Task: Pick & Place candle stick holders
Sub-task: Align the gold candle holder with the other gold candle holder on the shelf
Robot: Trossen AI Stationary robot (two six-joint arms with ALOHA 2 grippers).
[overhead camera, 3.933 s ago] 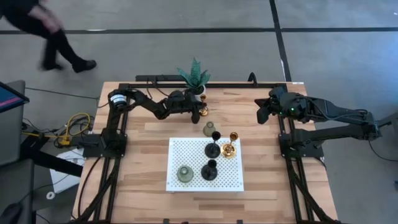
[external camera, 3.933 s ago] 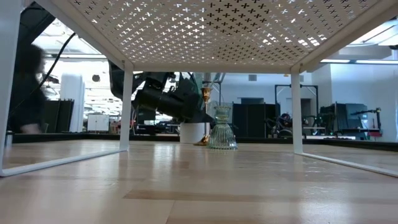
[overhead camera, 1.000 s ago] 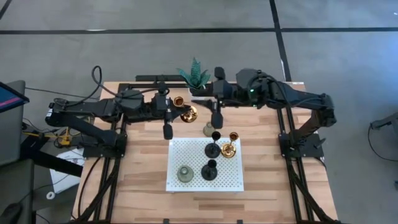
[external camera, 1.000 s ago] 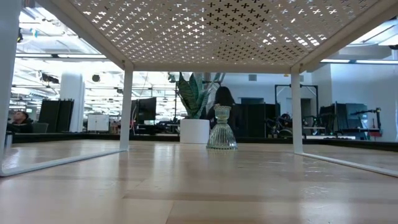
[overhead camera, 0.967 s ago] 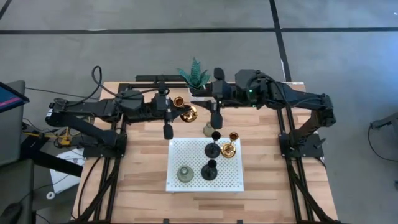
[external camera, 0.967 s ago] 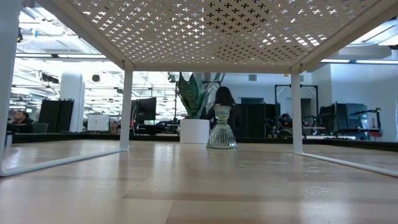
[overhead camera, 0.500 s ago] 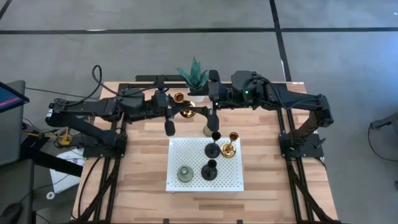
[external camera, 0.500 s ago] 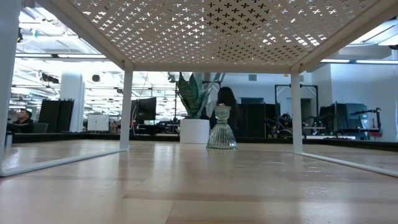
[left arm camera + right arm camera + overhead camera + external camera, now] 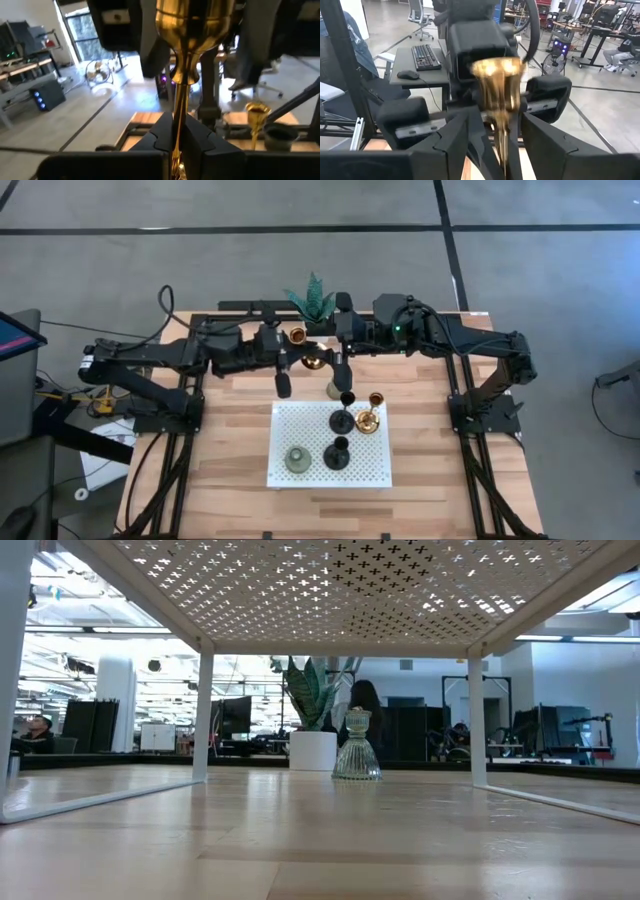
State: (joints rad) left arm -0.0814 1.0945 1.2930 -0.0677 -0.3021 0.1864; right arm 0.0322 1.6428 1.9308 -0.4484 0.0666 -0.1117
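On the white rack [image 9: 300,425] four holders already stand. At its 12 o'clock, left gripper [image 9: 298,358] clenches a gold holder [image 9: 312,363] in the air; right gripper [image 9: 338,358] waits spread. One grey-green holder [image 9: 334,388] remains on the table.

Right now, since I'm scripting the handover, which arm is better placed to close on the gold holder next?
Probably right: its open right gripper straddles the gold holder, which the left gripper clamps by the stem.

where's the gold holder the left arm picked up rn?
In the high view the gold holder is off the table at the back centre, shut in the left gripper, facing the open right gripper, just in front of the potted plant.
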